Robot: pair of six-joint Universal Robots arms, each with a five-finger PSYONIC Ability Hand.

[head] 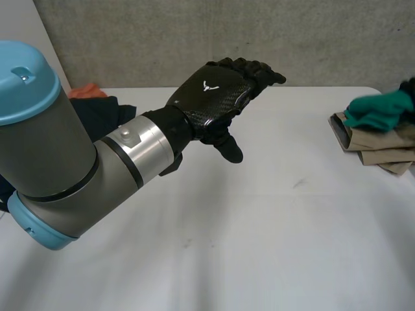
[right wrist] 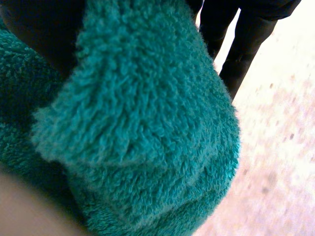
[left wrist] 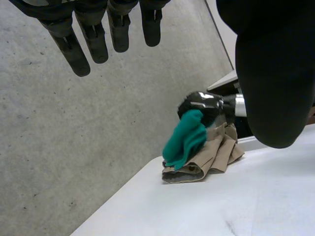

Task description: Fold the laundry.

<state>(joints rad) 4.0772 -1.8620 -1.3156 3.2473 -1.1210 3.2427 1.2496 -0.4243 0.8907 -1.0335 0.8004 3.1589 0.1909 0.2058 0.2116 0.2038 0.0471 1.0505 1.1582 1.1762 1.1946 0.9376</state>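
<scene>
A: Where's your laundry?
B: Green towel point(left wrist: 184, 140) over the beige pile point(left wrist: 216, 157) at the surface's point(head: 259, 246) right edge, pinched in your right hand point(left wrist: 204, 103). Your left hand point(head: 217, 94) hovers, fingers point(left wrist: 81, 54) straight, empty.

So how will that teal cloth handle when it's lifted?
Probably floppy: the teal cloth sags in soft folds over the folded tan garments. Likely light, and its fuzzy nap should grip rather than slip.
</scene>
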